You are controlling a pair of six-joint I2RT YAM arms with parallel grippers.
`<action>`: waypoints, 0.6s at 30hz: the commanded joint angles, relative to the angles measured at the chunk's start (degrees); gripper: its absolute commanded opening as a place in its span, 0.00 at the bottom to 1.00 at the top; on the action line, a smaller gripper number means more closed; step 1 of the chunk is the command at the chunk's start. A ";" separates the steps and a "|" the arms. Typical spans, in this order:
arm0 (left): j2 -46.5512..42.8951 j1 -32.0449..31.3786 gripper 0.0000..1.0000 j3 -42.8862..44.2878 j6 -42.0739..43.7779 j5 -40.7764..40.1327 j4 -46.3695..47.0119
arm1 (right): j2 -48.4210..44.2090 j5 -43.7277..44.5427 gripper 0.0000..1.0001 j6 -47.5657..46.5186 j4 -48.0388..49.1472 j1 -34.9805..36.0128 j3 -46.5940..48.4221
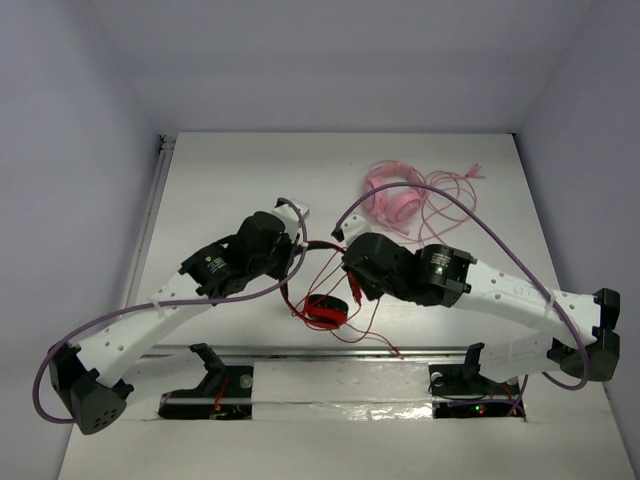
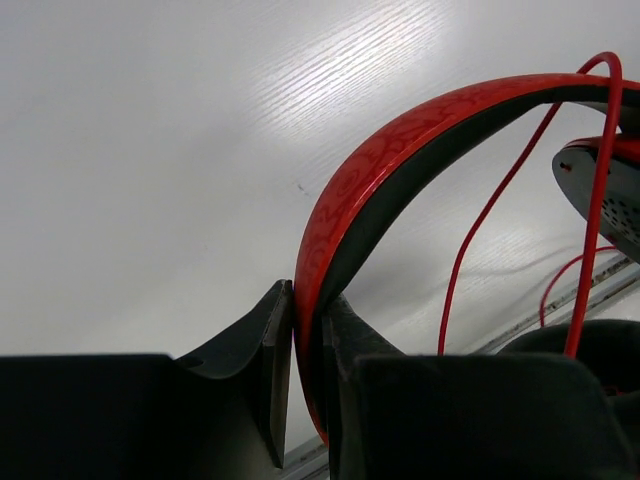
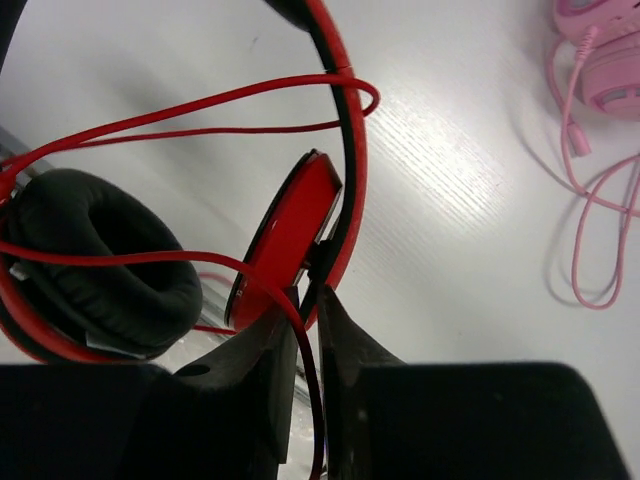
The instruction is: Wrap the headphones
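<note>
The red headphones point(image 1: 325, 308) hang between my two grippers above the table's near middle. My left gripper point(image 1: 300, 250) is shut on the red headband point(image 2: 400, 150), which shows clamped between its fingers in the left wrist view point(image 2: 308, 345). My right gripper point(image 1: 351, 288) is shut on the red headband too, and the thin red cable point(image 3: 200, 262) passes down in front of its fingers point(image 3: 308, 335). A round red cup point(image 3: 285, 240) sits just beyond those fingers, and a black ear pad point(image 3: 95, 265) is to its left. Loose cable loops point(image 1: 372, 335) trail onto the table below.
Pink headphones point(image 1: 392, 196) with a pink cable point(image 1: 450, 200) lie at the back right, also in the right wrist view point(image 3: 600, 60). A metal strip point(image 1: 300, 351) runs along the table's near edge. Walls close in the left, right and back.
</note>
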 commanded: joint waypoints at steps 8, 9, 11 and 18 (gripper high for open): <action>-0.55 -0.23 0.00 0.02 -0.21 6.22 4.17 | -4.65 10.50 0.29 0.38 6.97 -3.49 -3.14; -0.55 -0.23 0.00 0.02 -0.03 6.74 4.35 | -5.26 11.03 0.33 0.38 7.59 -4.19 -3.58; -0.47 -0.23 0.00 0.81 0.32 8.85 4.52 | -5.79 11.21 0.35 0.21 8.38 -4.73 -4.29; 0.67 2.13 0.00 3.01 -0.12 9.28 5.84 | -6.85 12.97 0.39 0.03 12.06 -8.50 -6.48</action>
